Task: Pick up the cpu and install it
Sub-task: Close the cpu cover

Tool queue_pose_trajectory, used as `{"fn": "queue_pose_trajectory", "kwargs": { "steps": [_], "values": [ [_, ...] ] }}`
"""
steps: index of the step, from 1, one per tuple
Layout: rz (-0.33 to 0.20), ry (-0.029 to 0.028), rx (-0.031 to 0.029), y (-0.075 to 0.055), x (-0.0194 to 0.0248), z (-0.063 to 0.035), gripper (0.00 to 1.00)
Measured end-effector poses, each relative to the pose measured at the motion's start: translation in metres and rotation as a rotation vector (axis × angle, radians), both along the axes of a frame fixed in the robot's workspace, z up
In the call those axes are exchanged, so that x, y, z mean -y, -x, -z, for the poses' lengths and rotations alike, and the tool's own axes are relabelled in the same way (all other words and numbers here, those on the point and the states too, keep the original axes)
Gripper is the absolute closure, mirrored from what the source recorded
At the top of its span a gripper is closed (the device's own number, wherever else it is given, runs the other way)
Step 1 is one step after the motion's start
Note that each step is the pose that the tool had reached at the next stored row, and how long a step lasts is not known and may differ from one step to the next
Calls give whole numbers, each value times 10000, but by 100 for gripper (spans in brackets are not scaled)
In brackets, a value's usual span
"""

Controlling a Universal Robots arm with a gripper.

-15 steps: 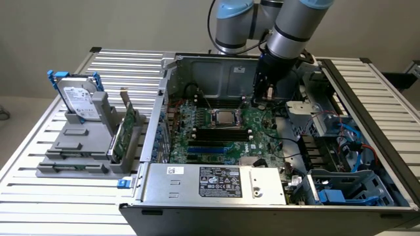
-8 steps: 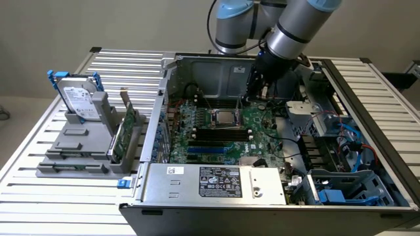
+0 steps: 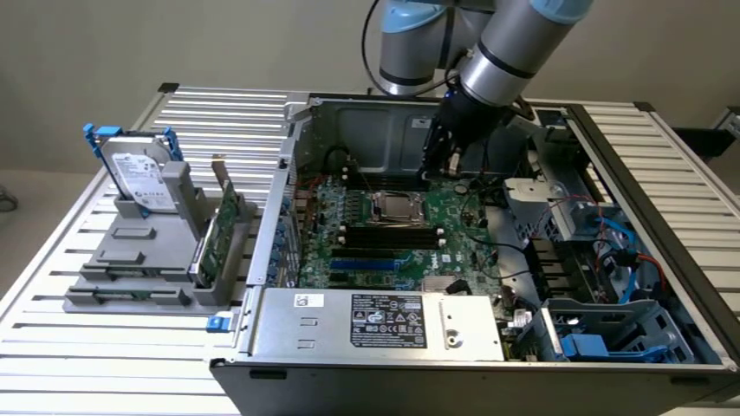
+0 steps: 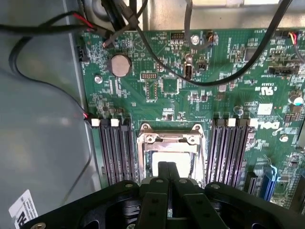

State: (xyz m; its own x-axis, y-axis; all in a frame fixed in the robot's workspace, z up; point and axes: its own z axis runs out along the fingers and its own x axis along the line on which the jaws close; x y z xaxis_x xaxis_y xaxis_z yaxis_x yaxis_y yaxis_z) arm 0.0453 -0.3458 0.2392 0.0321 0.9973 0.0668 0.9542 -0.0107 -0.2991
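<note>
Fingers [image 4: 163, 174] of the gripper [image 4: 168, 166] are clenched tight against each other in the wrist view, with nothing seen between them; their tips hang over the socket [image 4: 143, 140], whose metal frame lies on the green board [image 4: 138, 102]; the cpu [image 4: 151, 166] sits flat inside that frame as a pale square, partly hidden by the fingers; whether the tips touch it I cannot tell; black memory slots [image 4: 116, 152] flank the socket on both sides; a round coin battery [image 4: 119, 65] lies farther off on the board, and black cables [image 4: 187, 28] cross above it.

Seen from the exterior view, the gripper [image 3: 442, 173] reaches down into the open computer case [image 3: 289, 156] and hangs over the board [image 3: 463, 243] close by the socket [image 3: 376, 208]; the cpu [image 3: 401, 208] shows as a silvery square within the socket's frame; a grey power supply [image 3: 382, 321] with a black label fills the near edge of the case; outside the case, toward the exterior view's left, a hard drive [image 3: 141, 178] in blue brackets stands upright on a grey stand [image 3: 151, 260], which rests on the slatted table [image 3: 69, 364].
</note>
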Motion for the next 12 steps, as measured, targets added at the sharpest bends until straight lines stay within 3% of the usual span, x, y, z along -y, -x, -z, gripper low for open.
{"fn": "queue_pose_trajectory", "kwargs": {
  "steps": [6, 12],
  "values": [
    [-40, 12, -81, 152, 0, 40, 89],
    [-195, 11, -81, 307, 0, 48, 89]
  ]
}}
